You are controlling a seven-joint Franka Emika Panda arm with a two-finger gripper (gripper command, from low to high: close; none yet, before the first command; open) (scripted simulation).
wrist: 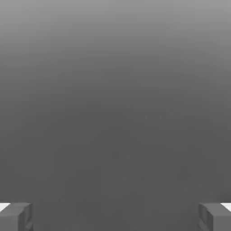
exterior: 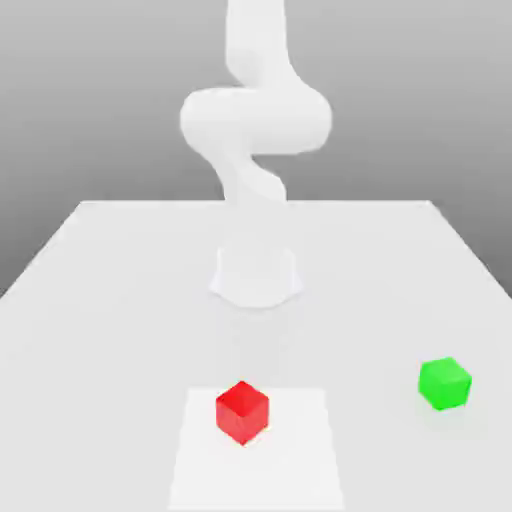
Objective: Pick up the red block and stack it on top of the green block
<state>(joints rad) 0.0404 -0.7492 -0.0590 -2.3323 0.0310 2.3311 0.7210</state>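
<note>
Red block [exterior: 242,411] sits on the desk [exterior: 120,290], well apart from green block [exterior: 444,383]; jaws gape wide, empty.

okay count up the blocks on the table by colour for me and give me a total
Red: 1, the red block
Green: 1, the green block
Total: 2 blocks, apart on the table
</note>
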